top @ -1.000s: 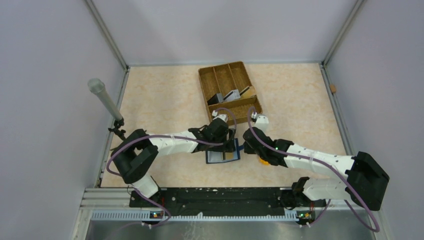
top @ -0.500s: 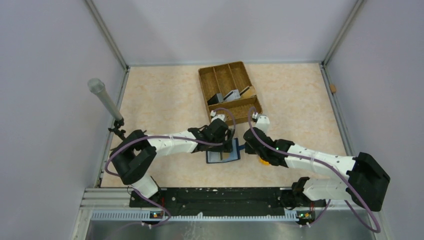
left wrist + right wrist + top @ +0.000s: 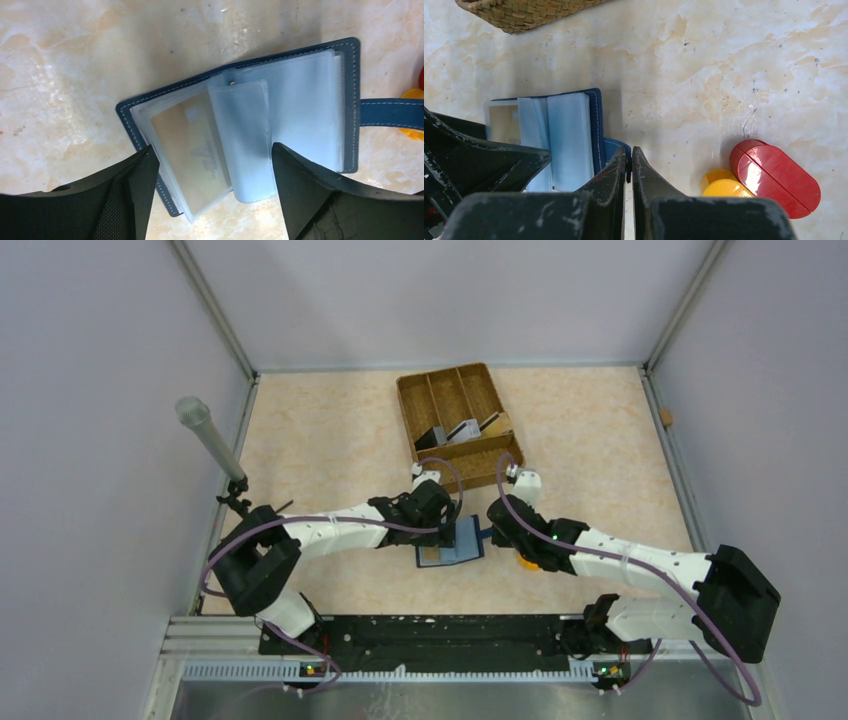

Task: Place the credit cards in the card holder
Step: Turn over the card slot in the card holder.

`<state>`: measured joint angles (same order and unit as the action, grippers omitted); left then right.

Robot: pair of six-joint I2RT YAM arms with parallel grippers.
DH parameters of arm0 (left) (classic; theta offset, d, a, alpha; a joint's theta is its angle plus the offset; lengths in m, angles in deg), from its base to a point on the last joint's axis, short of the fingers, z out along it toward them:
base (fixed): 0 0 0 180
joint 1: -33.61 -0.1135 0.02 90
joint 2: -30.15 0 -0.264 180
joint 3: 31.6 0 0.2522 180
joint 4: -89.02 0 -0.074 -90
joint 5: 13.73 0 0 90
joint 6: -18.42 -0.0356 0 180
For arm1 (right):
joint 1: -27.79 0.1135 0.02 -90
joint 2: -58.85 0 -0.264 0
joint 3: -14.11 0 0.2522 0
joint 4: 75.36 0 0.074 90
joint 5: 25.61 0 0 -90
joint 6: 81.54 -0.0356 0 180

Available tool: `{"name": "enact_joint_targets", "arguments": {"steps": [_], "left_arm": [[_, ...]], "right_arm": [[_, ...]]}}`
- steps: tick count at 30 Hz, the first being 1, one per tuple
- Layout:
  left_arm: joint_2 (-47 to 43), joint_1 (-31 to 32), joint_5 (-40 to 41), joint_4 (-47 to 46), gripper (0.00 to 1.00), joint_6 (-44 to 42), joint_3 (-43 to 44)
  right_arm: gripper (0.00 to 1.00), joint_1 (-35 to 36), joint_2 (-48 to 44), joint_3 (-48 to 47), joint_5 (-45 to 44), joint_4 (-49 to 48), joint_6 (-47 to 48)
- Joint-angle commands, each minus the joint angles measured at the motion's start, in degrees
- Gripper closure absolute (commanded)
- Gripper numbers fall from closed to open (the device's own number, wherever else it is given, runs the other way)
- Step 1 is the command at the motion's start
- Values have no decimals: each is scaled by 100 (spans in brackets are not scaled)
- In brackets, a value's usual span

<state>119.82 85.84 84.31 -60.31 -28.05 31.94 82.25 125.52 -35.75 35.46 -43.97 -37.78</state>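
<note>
Holder (image 3: 300,100) open beneath left gripper (image 3: 212,150), jaws spread, empty; one card (image 3: 192,145) sleeved. Right gripper (image 3: 629,152) closed at tab (image 3: 390,112). Next, probably: fetch from tray (image 3: 404,405).

Navy card holder (image 3: 300,95), brown woven tray (image 3: 447,398), red piece (image 3: 781,177), marbled beige table (image 3: 724,60)

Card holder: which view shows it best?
Left wrist: card holder lies open, nearly whole, with one card visible inside. Top external: only a small, distant blue patch. Right wrist: only part, the rest hidden.

card holder (image 3: 305,100) strap cut off, credit card (image 3: 192,145) print unreadable
</note>
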Motion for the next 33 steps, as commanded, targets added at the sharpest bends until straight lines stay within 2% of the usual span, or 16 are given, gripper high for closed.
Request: {"name": "enact_joint_targets", "arguments": {"steps": [1, 12, 19, 21, 24, 26, 30, 33], "left_arm": [[-317, -19, 176, 93, 15, -3, -172], [-621, -32, 576, 303, 9, -101, -218], [-1632, -199, 165, 484, 1, -305, -280], [-2007, -380, -85, 639, 1, -483, -220], [-2351, -932, -865, 1042, 1, -866, -51], [-2513, -1251, -1289, 1418, 1, -1183, 167], [-2769, -1997, -1743, 2138, 1, -1870, 730], [-2880, -2446, -1652, 2426, 1, -2272, 1071]], "right_arm": [[100, -40, -149, -100, -201, 54, 21], [100, -36, -115, -108, -231, 73, 10], [100, -233, 71, -80, -165, 116, -84], [90, -401, 139, -13, 30, 71, -83], [60, -541, 87, -4, 247, -31, 65], [44, -582, -35, -98, 337, -31, 268], [27, -765, -269, -477, 654, 83, 803], [22, -1155, -171, -927, 1056, 107, 1356]]}}
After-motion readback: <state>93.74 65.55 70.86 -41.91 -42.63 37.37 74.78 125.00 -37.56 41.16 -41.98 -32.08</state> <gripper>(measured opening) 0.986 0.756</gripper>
